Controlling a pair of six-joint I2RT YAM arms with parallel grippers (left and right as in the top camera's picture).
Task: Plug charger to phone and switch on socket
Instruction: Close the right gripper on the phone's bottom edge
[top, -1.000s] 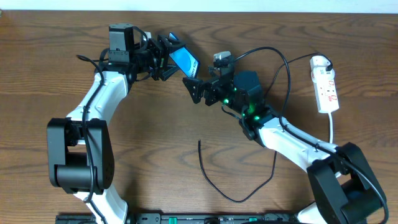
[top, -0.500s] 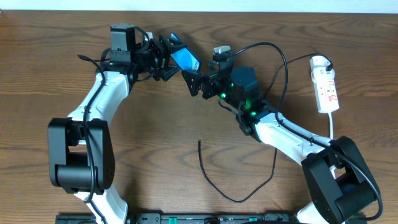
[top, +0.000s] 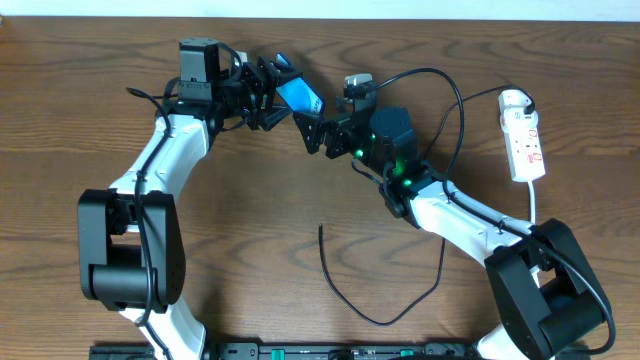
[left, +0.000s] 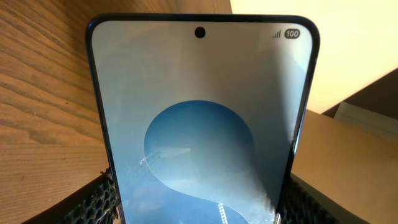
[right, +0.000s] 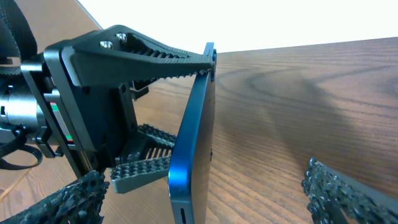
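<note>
My left gripper (top: 268, 92) is shut on the phone (top: 298, 96) and holds it tilted above the table; its blue screen fills the left wrist view (left: 199, 124), between the two finger pads (left: 199, 208). My right gripper (top: 315, 132) is open, with its fingers on either side of the phone's free end. The right wrist view shows the phone edge-on (right: 194, 137) between those fingers (right: 211, 199), with a port slot at its bottom edge. The charger cable (top: 380, 320) lies on the table; its tip (top: 320, 229) is free. The socket (top: 524, 135) lies at the far right.
The socket's white cord (top: 535, 205) runs down past my right arm. A black cable (top: 462, 110) loops above the right arm near the socket. The left gripper's black body (right: 93, 106) shows in the right wrist view behind the phone.
My right gripper has moved only slightly, toward the far side of the table. The left gripper and phone have barely moved.
</note>
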